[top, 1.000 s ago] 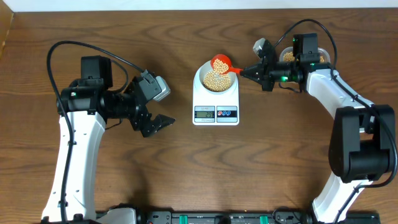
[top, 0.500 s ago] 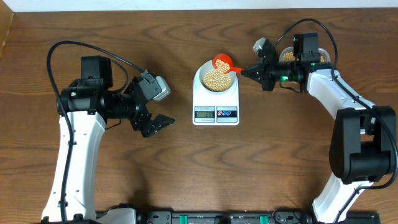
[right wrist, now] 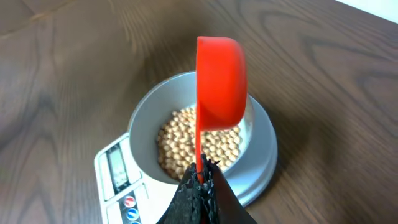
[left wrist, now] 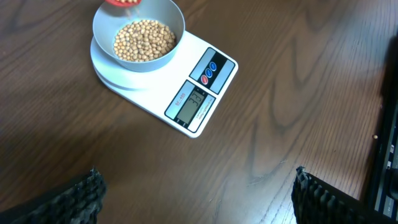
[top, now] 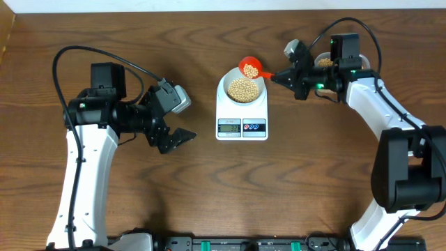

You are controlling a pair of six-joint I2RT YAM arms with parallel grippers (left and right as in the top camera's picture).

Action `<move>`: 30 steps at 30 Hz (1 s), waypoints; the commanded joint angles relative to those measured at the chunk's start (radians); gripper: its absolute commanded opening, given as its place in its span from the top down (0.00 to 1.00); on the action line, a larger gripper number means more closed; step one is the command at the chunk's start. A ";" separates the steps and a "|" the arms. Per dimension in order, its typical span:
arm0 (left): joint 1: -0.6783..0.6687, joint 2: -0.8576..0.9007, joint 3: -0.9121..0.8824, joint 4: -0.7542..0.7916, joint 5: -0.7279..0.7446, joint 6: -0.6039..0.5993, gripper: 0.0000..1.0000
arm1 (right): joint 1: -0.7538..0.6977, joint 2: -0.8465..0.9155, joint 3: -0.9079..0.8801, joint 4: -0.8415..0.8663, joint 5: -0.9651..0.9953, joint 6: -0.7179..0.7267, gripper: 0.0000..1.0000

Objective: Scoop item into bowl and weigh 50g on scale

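Right claw (top: 275, 76) clenched on red scoop (top: 249, 67) handle. Scoop has barely moved, tipped at bowl (top: 224, 82) rim. Beans (top: 242, 88) heaped in bowl on scale (top: 242, 127), frame centre. Pour looks nearly finished; display unreadable. Left claw (top: 175, 141) spread wide, idle.

scale display (left wrist: 194, 104) digits unreadable, red scoop (left wrist: 124, 2) cut by top edge, tub (top: 322, 63) mostly behind right arm (top: 364, 99)

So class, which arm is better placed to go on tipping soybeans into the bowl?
Right. Its pincer grips the red scoop, tilted over the bowl of soybeans on the scale. The left pincer is open and empty, well to the side of the scale.
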 commanded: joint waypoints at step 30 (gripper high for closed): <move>0.005 -0.002 0.016 -0.005 0.013 0.006 0.02 | 0.016 -0.051 -0.004 -0.015 0.082 -0.018 0.99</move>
